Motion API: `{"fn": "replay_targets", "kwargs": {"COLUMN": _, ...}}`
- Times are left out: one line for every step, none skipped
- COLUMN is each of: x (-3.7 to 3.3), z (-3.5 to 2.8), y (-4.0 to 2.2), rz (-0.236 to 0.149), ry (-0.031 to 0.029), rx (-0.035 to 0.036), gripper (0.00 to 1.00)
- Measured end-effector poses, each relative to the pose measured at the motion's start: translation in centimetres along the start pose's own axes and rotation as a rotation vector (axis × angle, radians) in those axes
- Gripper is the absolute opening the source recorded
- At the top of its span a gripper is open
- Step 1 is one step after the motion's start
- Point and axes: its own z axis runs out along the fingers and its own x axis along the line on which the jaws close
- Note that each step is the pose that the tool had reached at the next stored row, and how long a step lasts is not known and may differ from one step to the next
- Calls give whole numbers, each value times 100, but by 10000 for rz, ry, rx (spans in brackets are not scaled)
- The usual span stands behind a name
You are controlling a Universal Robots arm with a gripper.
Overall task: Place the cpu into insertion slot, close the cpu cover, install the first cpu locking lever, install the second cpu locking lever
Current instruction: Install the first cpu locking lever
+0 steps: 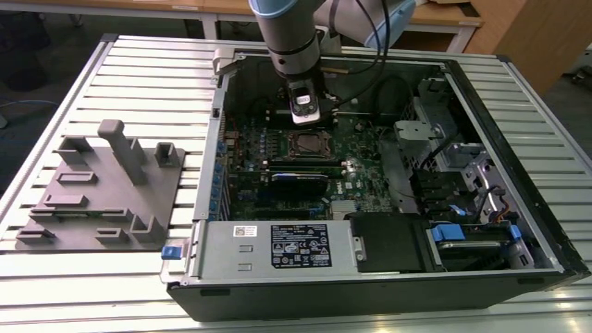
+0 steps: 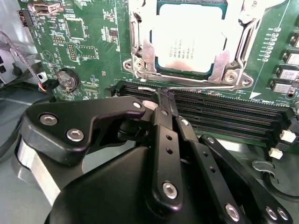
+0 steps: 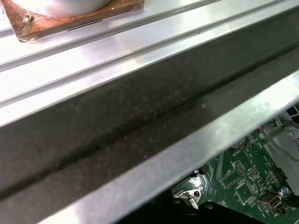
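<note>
Where the cpu cover frames it, the cpu gleams silver.

open room above the cpu cover, memory slots just beside it, case walls and drive cage further out

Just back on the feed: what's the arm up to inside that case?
The arm's gripper reaches into the open case, over the motherboard. The cpu is already seated, and the cover lies closed over it. The gripper's shut fingertips are at a thin wire lever that runs along the cover's edge, next to the memory slots. Whether that lever is latched cannot be told.
</note>
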Motion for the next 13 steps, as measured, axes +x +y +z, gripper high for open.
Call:
{"fn": "replay_targets", "kwargs": {"x": 0, "z": 0, "y": 0, "rz": 0, "ry": 0, "rx": 1, "gripper": 11}}
{"fn": "replay_targets", "kwargs": {"x": 0, "z": 0, "y": 0, "rz": 0, "ry": 1, "rx": 0, "gripper": 11}}
{"fn": "replay_targets", "kwargs": {"x": -1, "z": 0, "y": 0, "rz": -1, "ry": 0, "rx": 0, "gripper": 11}}
{"fn": "replay_targets", "kwargs": {"x": -1, "z": 1, "y": 1, "rz": -1, "ry": 0, "rx": -1, "gripper": 11}}
{"fn": "replay_targets", "kwargs": {"x": -4, "z": 1, "y": 1, "rz": -3, "ry": 1, "rx": 0, "gripper": 11}}
{"fn": "replay_targets", "kwargs": {"x": -8, "z": 2, "y": 0, "rz": -3, "ry": 1, "rx": -1, "gripper": 11}}
{"fn": "replay_targets", "kwargs": {"x": -11, "z": 2, "y": -1, "rz": -2, "ry": 0, "rx": -1, "gripper": 11}}
{"fn": "replay_targets", "kwargs": {"x": -14, "z": 3, "y": -2, "rz": -1, "ry": 1, "rx": -1, "gripper": 11}}
{"fn": "replay_targets", "kwargs": {"x": -18, "z": 3, "y": -4, "rz": -1, "ry": 1, "rx": -1, "gripper": 11}}
{"fn": "replay_targets", "kwargs": {"x": -20, "z": 3, "y": -5, "rz": -1, "ry": 0, "rx": -1, "gripper": 11}}
{"fn": "replay_targets", "kwargs": {"x": -20, "z": 3, "y": -5, "rz": -1, "ry": 0, "rx": 0, "gripper": 11}}
{"fn": "replay_targets", "kwargs": {"x": -20, "z": 3, "y": -5, "rz": 0, "ry": 0, "rx": 0, "gripper": 11}}
{"fn": "replay_targets", "kwargs": {"x": -20, "z": 3, "y": -5, "rz": 0, "ry": 0, "rx": 0, "gripper": 11}}
